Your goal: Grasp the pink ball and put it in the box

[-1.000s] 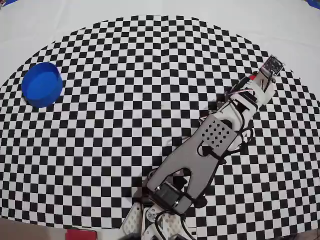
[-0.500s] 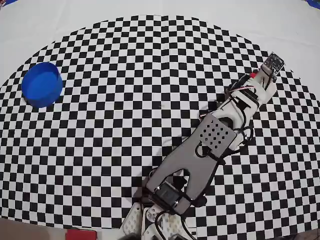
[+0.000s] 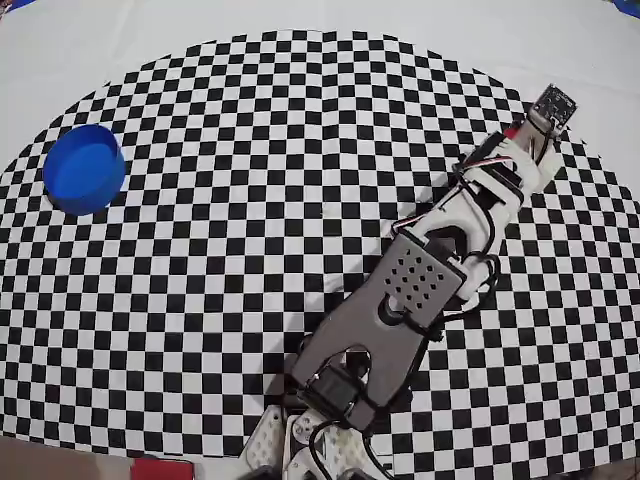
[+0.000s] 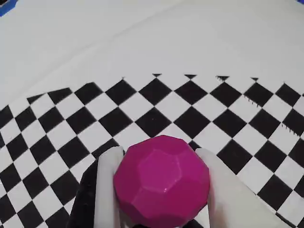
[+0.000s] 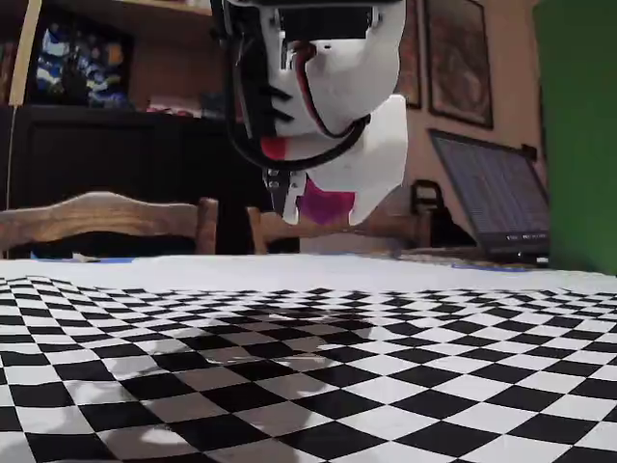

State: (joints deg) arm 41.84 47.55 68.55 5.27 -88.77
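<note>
My bench is covered by a black-and-white checkered cloth (image 3: pixel 250 200). The round bright-blue box (image 3: pixel 84 169) stands at its far left edge in the overhead view. The white claw (image 4: pixel 159 190) is clenched on the faceted magenta-pink ball (image 4: pixel 161 180). Since a second ago the arm rose; I judge the ball lifted, and the carry to the box remains.

A black-and-white checkered mat (image 3: pixel 250 250) covers the white table (image 3: pixel 120 40), its curved rim near the far edge. Beyond the table's far edge stand 2 wooden chairs (image 5: pixel 106 220) and an open laptop (image 5: pixel 487 198)
</note>
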